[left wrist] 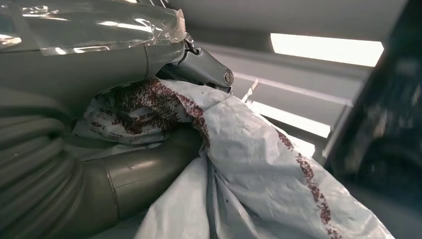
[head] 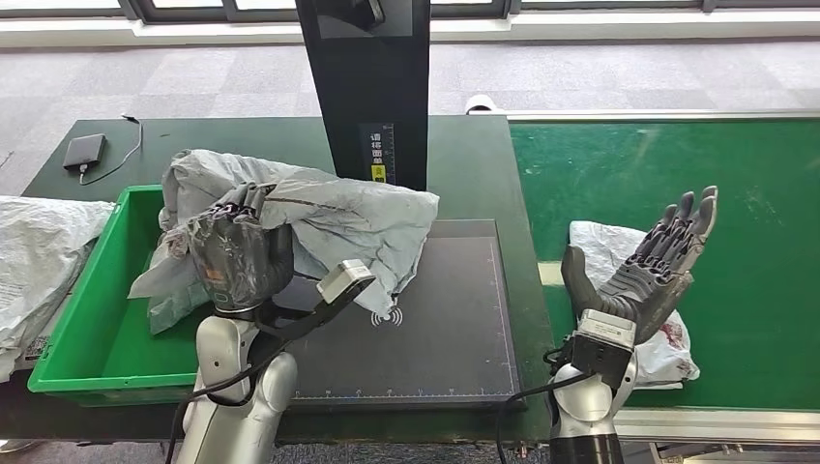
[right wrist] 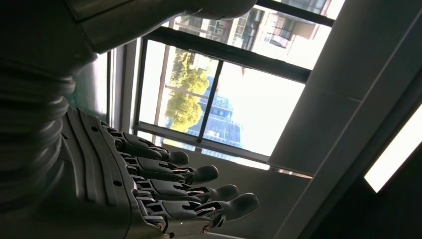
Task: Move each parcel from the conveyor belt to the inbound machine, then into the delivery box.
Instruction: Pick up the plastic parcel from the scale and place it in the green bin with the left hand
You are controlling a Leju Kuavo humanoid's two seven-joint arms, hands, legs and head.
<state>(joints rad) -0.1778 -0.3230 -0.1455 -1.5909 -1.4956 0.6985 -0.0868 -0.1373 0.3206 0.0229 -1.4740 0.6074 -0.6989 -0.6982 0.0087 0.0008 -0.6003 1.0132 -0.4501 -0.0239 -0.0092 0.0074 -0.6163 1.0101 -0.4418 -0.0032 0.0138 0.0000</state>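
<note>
The robot's left hand (head: 237, 259) grips a crumpled grey parcel (head: 329, 217) between scanner pad (head: 445, 319) and green box (head: 92, 329); soft, light and slippery, it is best bunched mid-bag, while the right hand (head: 643, 275) hovers open-fingered over a white parcel (head: 604, 246) on the belt (head: 677, 184)

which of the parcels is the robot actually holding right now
The grey parcel gripped by the left hand over the green bin's edge; the white one lies on the conveyor.

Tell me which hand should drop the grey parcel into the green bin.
Left. The left hand already grips the grey parcel beside the green bin. The right hand is open, raised above the conveyor belt near a white parcel.
</note>
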